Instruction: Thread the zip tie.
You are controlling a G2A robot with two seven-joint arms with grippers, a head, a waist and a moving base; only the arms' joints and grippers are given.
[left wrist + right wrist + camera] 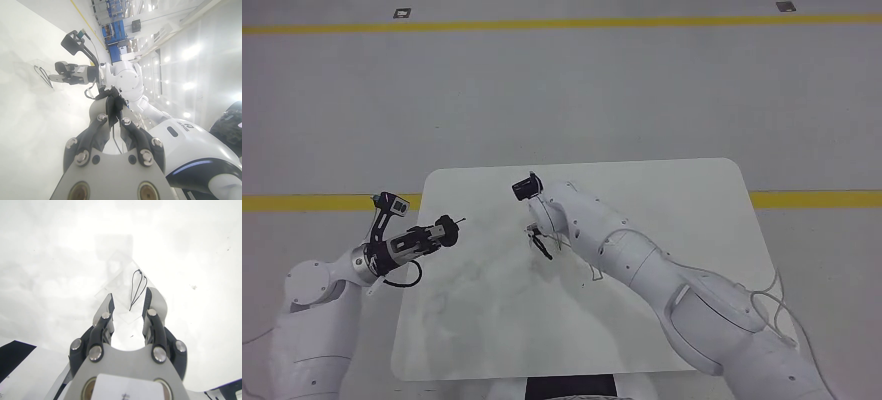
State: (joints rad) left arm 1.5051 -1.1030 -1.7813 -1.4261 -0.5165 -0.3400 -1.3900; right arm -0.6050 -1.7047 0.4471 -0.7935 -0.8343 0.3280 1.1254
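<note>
Left claw above left edge of tabletop, clenched on thin black zip tie; tie tip juts toward tabletop centre. Right claw mid-tabletop, released, fingers spread above clear tray. Looped zip ties lie on tray, seen between spread fingers; contact cannot be told. Yellow floor line well beyond far edge.

The thin plastic zip tie is black, like the looped ties on the clear, colourless sheet. The rounded table is plain white.
</note>
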